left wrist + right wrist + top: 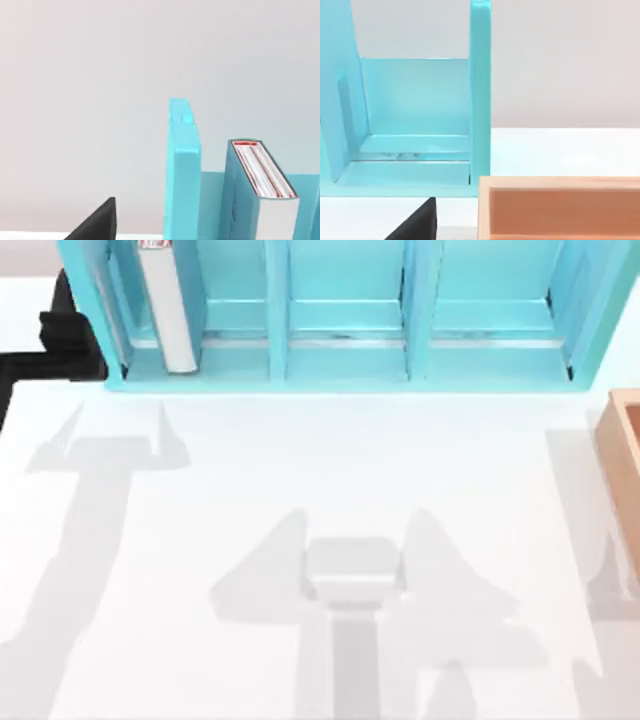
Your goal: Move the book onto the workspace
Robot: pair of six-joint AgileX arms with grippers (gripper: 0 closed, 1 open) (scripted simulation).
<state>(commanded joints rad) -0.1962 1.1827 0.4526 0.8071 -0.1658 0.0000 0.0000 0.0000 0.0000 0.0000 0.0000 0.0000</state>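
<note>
L gripper [95, 222]: just a dark tip at frame edge in its wrist view, so can't tell its state; R gripper [415, 220] same. Book [167, 305] stands upright in leftmost compartment of shelf [345, 365], top cut off. Other compartments bare. Wooden box [622, 455] at right edge, partly cropped. Workspace [300, 470] white.

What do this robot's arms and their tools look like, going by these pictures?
Little shows. A matte black, blocky arm part sits at the top view's left edge, beside the light-blue shelf. Each wrist view catches a plain black wedge-shaped tool tip, without visible cables or markings.
</note>
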